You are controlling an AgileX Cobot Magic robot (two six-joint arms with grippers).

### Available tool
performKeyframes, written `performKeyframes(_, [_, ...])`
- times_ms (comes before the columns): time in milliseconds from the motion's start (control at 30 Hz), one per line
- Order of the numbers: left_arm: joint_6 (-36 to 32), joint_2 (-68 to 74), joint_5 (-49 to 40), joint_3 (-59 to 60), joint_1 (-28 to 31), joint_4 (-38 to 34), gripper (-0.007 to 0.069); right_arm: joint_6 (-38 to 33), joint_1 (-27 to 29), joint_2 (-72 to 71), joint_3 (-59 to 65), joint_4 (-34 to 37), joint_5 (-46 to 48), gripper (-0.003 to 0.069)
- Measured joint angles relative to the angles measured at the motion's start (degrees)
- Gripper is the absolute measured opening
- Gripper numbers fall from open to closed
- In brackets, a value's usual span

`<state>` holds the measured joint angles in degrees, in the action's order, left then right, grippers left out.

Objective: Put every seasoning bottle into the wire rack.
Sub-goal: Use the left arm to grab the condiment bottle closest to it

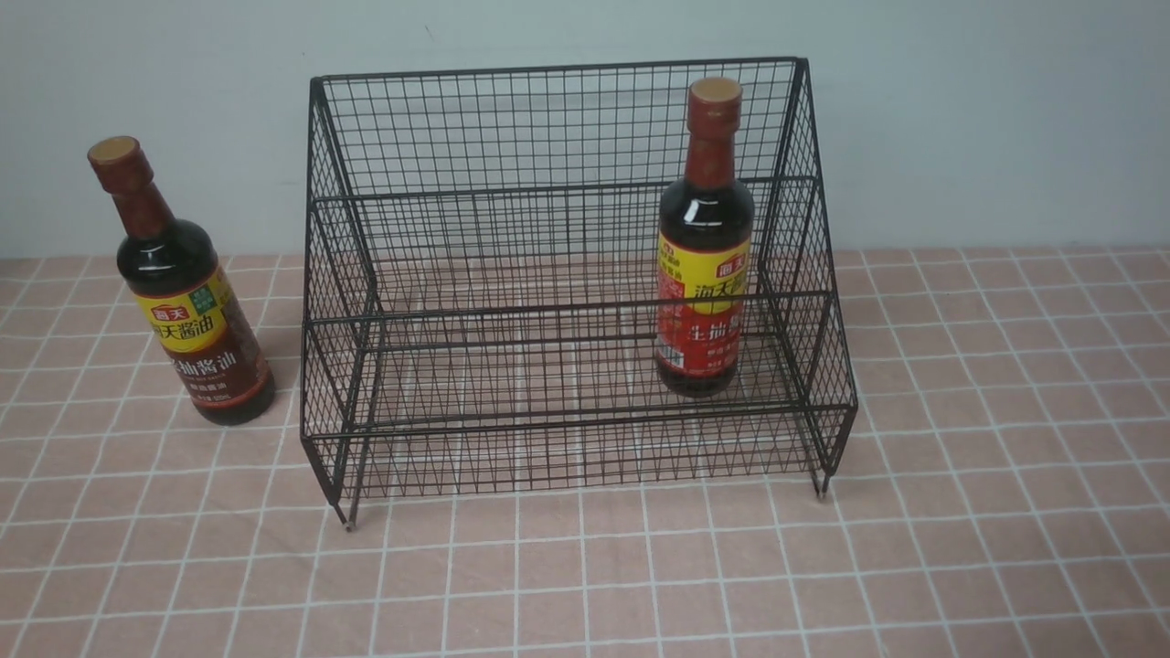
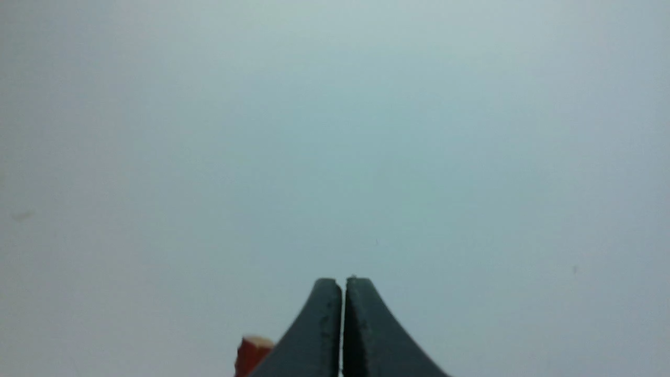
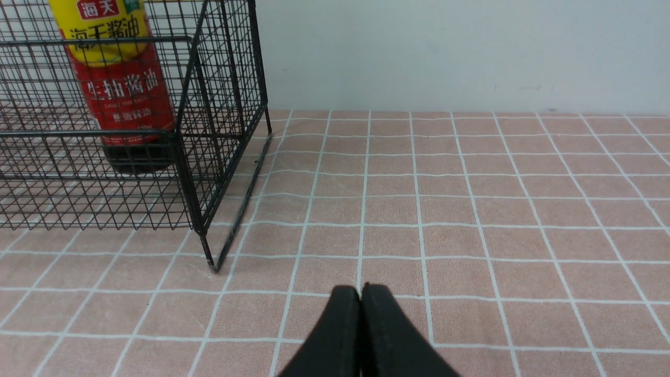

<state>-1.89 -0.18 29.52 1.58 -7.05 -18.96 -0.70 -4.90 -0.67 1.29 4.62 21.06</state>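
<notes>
The black wire rack (image 1: 558, 192) stands mid-table against the wall. A red-labelled seasoning bottle (image 1: 704, 265) stands upright inside it on the right of the lower tier, also visible as the red-labelled bottle (image 3: 123, 99) behind the rack's mesh (image 3: 220, 104). A brown-labelled seasoning bottle (image 1: 187, 311) stands on the table left of the rack, outside it. My left gripper (image 2: 343, 283) is shut and empty, facing the wall, with a red bottle cap (image 2: 251, 356) beside it. My right gripper (image 3: 360, 289) is shut and empty, low over the tiles to the right of the rack. Neither arm shows in the front view.
A pink tiled cloth (image 1: 960, 512) covers the table. A pale wall (image 1: 987, 119) rises directly behind the rack.
</notes>
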Motion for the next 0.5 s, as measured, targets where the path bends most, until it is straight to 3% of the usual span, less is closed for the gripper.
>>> performKeyframes(500, [-2.0,41.4,-5.0,-21.6,0.0,1.1,0.0010,0.0,0.0,0.0,0.0,-0.1,0.0,-0.0015])
